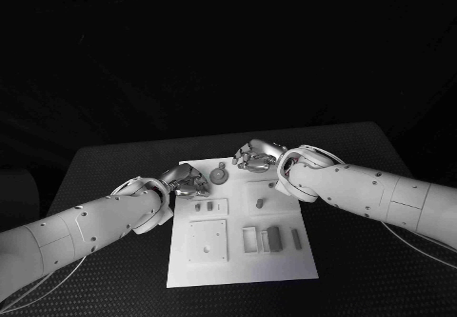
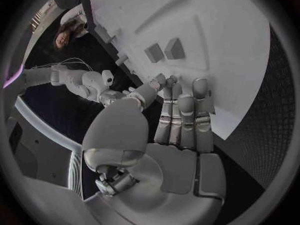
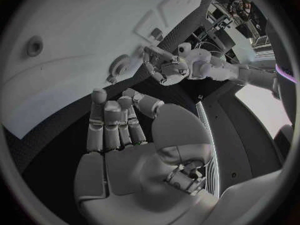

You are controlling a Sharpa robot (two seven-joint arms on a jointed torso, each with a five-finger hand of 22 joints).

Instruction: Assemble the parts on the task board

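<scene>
I am hovering my left hand (image 1: 183,180) and right hand (image 1: 255,156), both partly open and holding nothing, over the task board (image 1: 238,264), judging its round part (image 1: 219,174) light, rigid, best pinched at the rim.

White screw-dotted arms (image 1: 86,228), silver fingers (image 2: 181,117)

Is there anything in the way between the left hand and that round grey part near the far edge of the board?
Nothing visible. The left hand sits beside the round part, with bare task board between them.
</scene>
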